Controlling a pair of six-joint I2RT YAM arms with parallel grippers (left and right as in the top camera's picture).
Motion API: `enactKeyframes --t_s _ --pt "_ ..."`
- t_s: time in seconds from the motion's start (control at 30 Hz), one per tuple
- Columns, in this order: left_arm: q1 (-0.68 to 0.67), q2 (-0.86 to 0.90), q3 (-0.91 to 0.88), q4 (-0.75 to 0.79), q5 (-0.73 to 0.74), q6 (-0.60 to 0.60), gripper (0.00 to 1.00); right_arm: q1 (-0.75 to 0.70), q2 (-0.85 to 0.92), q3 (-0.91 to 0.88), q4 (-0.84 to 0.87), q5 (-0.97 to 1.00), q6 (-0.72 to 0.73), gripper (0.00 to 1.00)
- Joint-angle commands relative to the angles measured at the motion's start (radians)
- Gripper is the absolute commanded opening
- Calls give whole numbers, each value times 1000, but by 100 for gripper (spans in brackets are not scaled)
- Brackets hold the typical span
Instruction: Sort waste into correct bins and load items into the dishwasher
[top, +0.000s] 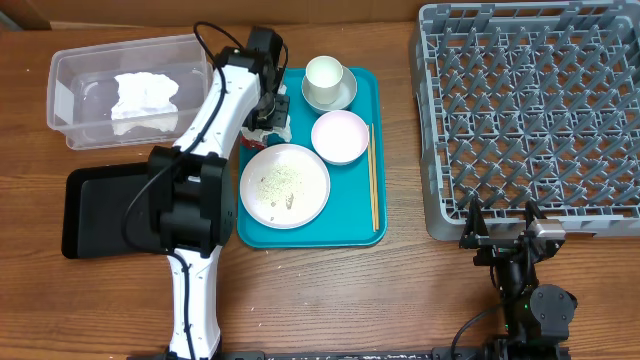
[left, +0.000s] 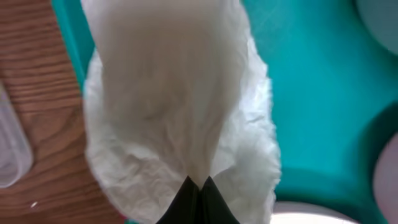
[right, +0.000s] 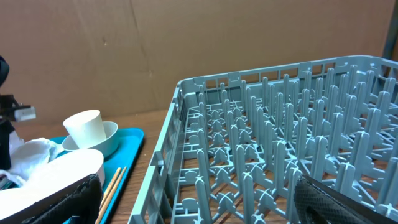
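1. The grey dish rack fills the table's right side. The right gripper sits at its near edge, jaws spread wide and empty.
2. The teal tray at centre carries the plate strewn with rice scraps, the bowl, the cup in a second bowl, and the chopsticks along its right side.
3. The clear tub at upper left holds crumpled white paper. The black tray lies near it.
4. The left gripper, over the teal tray's left edge, has its fingertips closed on the napkin.
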Motion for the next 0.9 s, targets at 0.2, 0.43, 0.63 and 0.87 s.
enactKeyframes --t_s 0.2,0.43,0.63,0.87 --pt "-1 8 154 -93 -10 -23 4 5 -10 -11 3 10 0 100" --pt "1 6 230 -133 3 -31 4 5 -10 -11 3 10 0 100" --pt "35 -10 415 -194 -11 -55 4 5 -10 -11 3 10 0 100" --pt "124 -31 531 -223 -88 -128 4 5 -10 -11 3 10 0 100"
